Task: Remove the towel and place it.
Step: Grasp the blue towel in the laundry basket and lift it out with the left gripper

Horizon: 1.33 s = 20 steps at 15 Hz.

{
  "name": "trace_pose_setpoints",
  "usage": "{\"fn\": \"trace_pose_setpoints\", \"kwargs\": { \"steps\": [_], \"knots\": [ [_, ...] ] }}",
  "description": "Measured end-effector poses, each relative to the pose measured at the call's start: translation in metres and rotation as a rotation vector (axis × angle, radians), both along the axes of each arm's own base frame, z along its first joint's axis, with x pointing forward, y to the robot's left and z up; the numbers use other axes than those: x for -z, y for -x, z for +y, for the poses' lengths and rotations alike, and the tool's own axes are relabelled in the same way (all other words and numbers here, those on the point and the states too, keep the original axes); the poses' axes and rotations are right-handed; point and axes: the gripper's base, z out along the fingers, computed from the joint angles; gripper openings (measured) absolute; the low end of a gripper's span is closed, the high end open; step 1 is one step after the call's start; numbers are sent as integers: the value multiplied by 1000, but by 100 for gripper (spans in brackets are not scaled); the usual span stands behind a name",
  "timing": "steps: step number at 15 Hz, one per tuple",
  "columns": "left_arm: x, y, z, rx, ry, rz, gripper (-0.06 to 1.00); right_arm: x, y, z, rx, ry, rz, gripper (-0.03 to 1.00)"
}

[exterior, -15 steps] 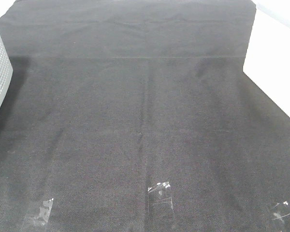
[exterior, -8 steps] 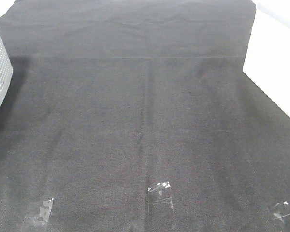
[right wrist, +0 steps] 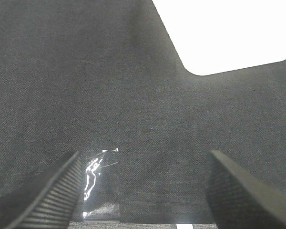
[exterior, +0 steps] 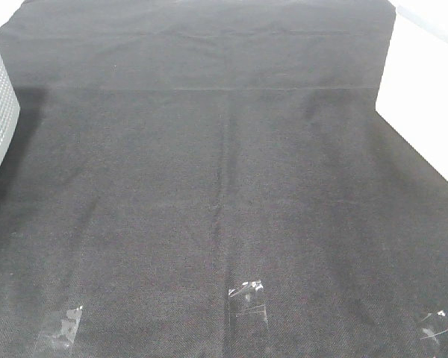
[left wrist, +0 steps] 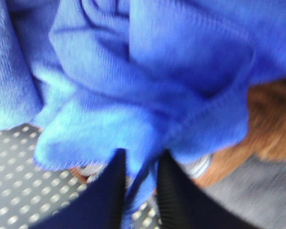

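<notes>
Blue towel (left wrist: 148, 86) cloth is clamped by the left fingers (left wrist: 105, 195); the right fingers (right wrist: 52, 191) are held apart above the worktop (exterior: 209, 186). Removal and placing are judged outstanding.

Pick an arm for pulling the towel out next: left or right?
Left. The left gripper is pinched on a fold of the towel, so it can likely just lift. The right gripper hangs open over the black cloth, with no towel in its view.
</notes>
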Motion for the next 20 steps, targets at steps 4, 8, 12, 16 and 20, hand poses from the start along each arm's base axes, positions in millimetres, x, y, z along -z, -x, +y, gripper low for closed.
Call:
{"fn": "trace_pose_setpoints", "kwargs": {
  "steps": [4,8,12,16,20],
  "knots": [
    [-1,0,4,42,-71,25,0,0,0,0,0,0,0,69],
    [-22,2,-1,59,-102,-14,0,0,0,0,0,0,0,69],
    [-82,9,-28,112,-152,-155,0,0,0,0,0,0,0,69],
    [-135,25,-50,144,-184,-292,0,0,0,0,0,0,0,69],
    [-197,49,-67,197,-238,-534,0,0,0,0,0,0,0,69]
  ]
}}
